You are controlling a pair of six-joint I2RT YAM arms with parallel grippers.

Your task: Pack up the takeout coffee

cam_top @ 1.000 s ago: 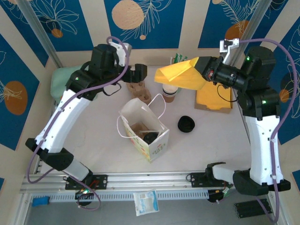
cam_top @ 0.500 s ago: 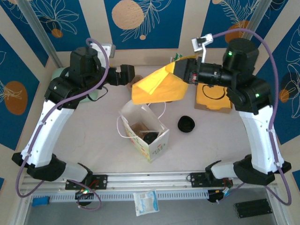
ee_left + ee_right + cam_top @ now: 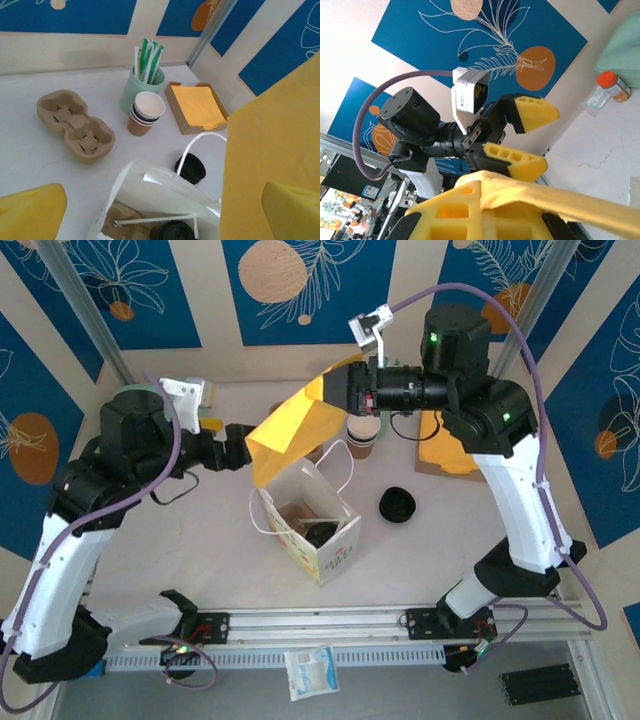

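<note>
A white paper bag [image 3: 318,502] stands open in the middle of the table, also seen in the left wrist view [image 3: 165,192]. Inside it sits a brown carrier and the takeout coffee [image 3: 320,533], of which just the black lid [image 3: 175,231] shows; the cup body is hidden. My right gripper [image 3: 345,392] is shut on a yellow napkin [image 3: 290,428] that hangs above the bag's far left corner; its fingers [image 3: 465,210] pinch the napkin [image 3: 555,197]. My left gripper [image 3: 238,447] is open just left of the napkin, pads wide apart [image 3: 30,210].
Loose black lids [image 3: 397,505] lie right of the bag. A stack of lidless cups [image 3: 146,112], a green straw holder [image 3: 141,90], a napkin tray [image 3: 197,107] and an empty cup carrier [image 3: 75,125] stand at the back.
The right arm has swung left, carrying the napkin from above the tray to above the bag. The left arm has drawn back and left, its open gripper now beside the napkin's edge.
</note>
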